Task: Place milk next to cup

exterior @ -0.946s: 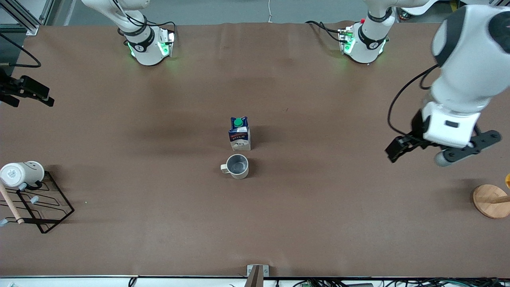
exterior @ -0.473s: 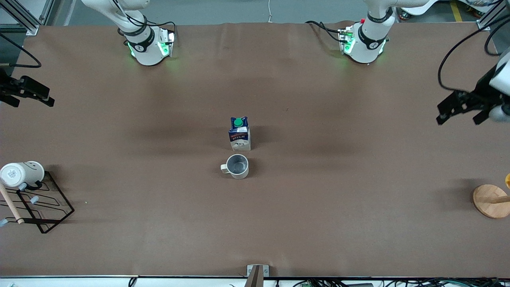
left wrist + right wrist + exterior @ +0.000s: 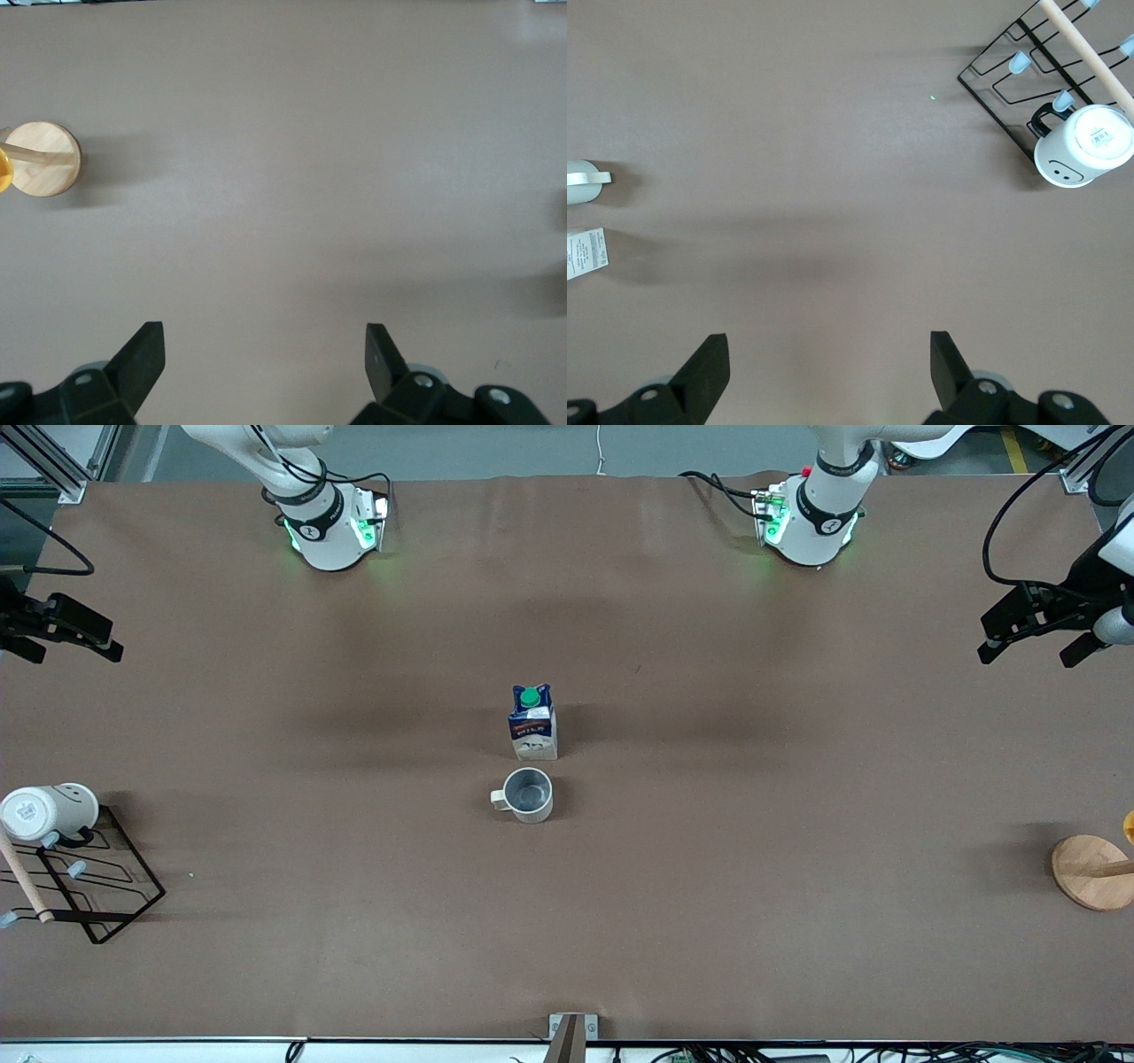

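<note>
The milk, a small carton with a dark blue top and a green cap, stands upright mid-table. The beige-grey cup stands upright just nearer to the front camera, a small gap apart, its handle toward the right arm's end. Both show at the edge of the right wrist view: the cup and the milk. My left gripper is open and empty over the left arm's end of the table, also in its wrist view. My right gripper is open and empty over the right arm's end, also in its wrist view.
A white smiley mug lies on a black wire rack with a wooden stick at the right arm's end. A round wooden stand base sits at the left arm's end, also in the left wrist view.
My left arm has swung away from over the table near the wooden stand, out to the table's end and farther from the front camera. The right arm, milk and cup have not moved.
</note>
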You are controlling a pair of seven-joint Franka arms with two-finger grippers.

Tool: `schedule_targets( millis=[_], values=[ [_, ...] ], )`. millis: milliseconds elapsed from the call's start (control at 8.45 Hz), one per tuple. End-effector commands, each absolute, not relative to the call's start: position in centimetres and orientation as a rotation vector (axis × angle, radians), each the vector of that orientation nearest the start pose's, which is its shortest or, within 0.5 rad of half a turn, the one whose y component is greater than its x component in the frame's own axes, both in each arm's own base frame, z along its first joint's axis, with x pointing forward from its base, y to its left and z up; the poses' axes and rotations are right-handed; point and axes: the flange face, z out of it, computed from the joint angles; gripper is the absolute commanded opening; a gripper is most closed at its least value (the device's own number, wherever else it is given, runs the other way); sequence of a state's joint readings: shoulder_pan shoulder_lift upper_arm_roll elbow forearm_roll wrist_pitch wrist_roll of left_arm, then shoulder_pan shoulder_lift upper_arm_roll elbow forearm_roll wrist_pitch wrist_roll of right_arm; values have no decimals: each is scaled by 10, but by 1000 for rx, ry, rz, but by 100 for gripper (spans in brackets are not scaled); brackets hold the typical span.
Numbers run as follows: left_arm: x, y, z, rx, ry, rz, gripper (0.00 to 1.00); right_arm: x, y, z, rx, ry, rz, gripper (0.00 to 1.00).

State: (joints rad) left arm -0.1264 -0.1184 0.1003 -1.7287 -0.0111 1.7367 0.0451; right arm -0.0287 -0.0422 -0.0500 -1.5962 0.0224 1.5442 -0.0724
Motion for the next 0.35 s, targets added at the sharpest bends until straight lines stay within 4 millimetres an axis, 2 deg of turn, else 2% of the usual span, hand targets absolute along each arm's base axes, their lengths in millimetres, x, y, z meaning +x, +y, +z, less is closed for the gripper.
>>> schedule_targets(
  millis=[0,237],
  values=[
    [548,-11,633,-3159,123,-59,100,535,-37,637,-3127,21,11,100],
    [545,-11,643,-3163,116,-92,100,535,-31,637,-3127,4,11,100]
  ],
)
